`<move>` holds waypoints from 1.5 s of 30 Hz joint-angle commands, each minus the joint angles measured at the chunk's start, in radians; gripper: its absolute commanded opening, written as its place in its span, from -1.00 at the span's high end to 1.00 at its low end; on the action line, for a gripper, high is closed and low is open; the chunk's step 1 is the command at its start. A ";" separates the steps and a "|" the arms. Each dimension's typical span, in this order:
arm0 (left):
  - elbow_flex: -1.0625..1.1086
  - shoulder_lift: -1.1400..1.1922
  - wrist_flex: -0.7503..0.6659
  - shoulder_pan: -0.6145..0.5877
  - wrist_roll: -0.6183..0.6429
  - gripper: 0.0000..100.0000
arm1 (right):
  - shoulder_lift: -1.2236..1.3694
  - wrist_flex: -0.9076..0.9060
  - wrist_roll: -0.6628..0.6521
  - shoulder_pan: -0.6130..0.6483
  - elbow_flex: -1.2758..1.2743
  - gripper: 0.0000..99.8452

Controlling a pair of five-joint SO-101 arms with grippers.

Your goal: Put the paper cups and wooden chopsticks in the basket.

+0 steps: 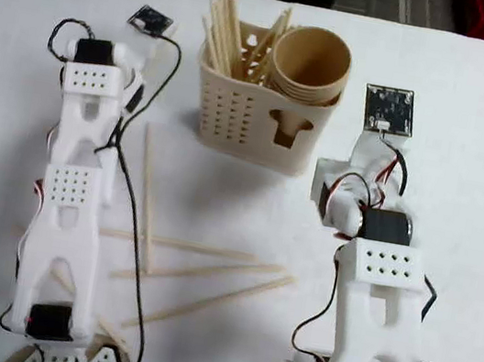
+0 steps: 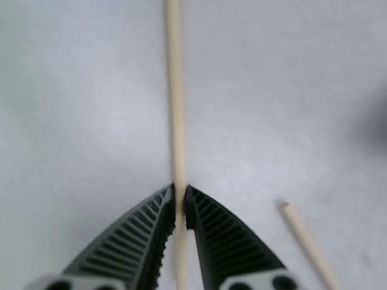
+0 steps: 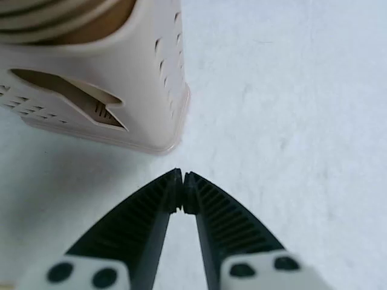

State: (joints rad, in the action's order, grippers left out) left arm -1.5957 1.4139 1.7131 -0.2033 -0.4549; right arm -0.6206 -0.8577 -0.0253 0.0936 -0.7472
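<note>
High view: the basket stands at the far middle of the surface. The stacked paper cups and a bundle of chopsticks already stand upright in it. Several loose chopsticks lie crossed between the two arms, and one long chopstick runs beside the left arm.

Left wrist view: the left tool is closed on a pinched chopstick, which passes straight between its tips and tilts up toward the camera. Another stick end lies near it. The stick looks light, stiff, thin and smooth, so it probably pivots or slides in a narrow pinch. A hold nearer its middle would likely balance better.

Right wrist view: the right tool is closed on nothing, just beside the basket's corner. The cups, probably light and easily crushed, sit inside.
</note>
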 commanded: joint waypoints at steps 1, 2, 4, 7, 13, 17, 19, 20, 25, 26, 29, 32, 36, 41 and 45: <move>-0.037 -0.071 0.060 -0.007 -0.003 0.95 | -0.025 0.015 0.005 -0.012 0.008 0.96; -0.035 -0.090 0.069 -0.007 -0.002 0.96 | -0.025 0.015 0.005 -0.012 0.008 0.96; -0.028 -0.127 0.074 -0.010 0.000 0.96 | -0.025 0.015 0.005 -0.012 0.008 0.96; -0.026 -0.165 0.077 -0.015 0.002 0.96 | -0.025 0.015 0.005 -0.012 0.008 0.96; 0.212 -0.306 0.078 -0.015 0.003 0.96 | -0.025 0.015 0.005 -0.012 0.008 0.96; 0.474 -0.493 0.077 -0.012 0.037 0.96 | -0.025 0.015 0.005 -0.012 0.008 0.96; 0.591 -0.599 0.077 -0.010 0.044 0.96 | -0.025 0.015 0.005 -0.012 0.008 0.96; 0.651 -0.651 0.077 -0.008 0.044 0.96 | -0.025 0.015 0.005 -0.012 0.008 0.96; 0.961 -0.912 0.074 -0.007 0.083 0.96 | -0.025 0.015 0.005 -0.012 0.008 0.96; 1.025 -0.960 0.074 -0.007 0.086 0.96 | -0.025 0.015 0.005 -0.012 0.008 0.96; 1.204 -1.090 0.064 -0.007 0.117 0.95 | -0.025 0.015 0.005 -0.012 0.008 0.96; 1.382 -1.205 0.017 -0.007 0.144 0.95 | -0.025 0.015 0.005 -0.012 0.008 0.96; 1.599 -1.328 -0.063 -0.007 0.158 0.95 | -0.025 0.015 0.005 -0.012 0.006 0.96; 1.829 -1.458 -0.158 0.007 0.193 0.95 | -0.025 0.015 0.005 -0.012 0.005 0.96; 1.958 -1.535 -0.198 0.070 0.192 0.95 | -0.025 0.015 0.005 -0.012 0.005 0.96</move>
State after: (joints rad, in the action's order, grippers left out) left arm 0.3038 -0.0299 1.5489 -0.1880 -0.2723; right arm -0.6206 -0.8577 -0.0253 0.0936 -0.7472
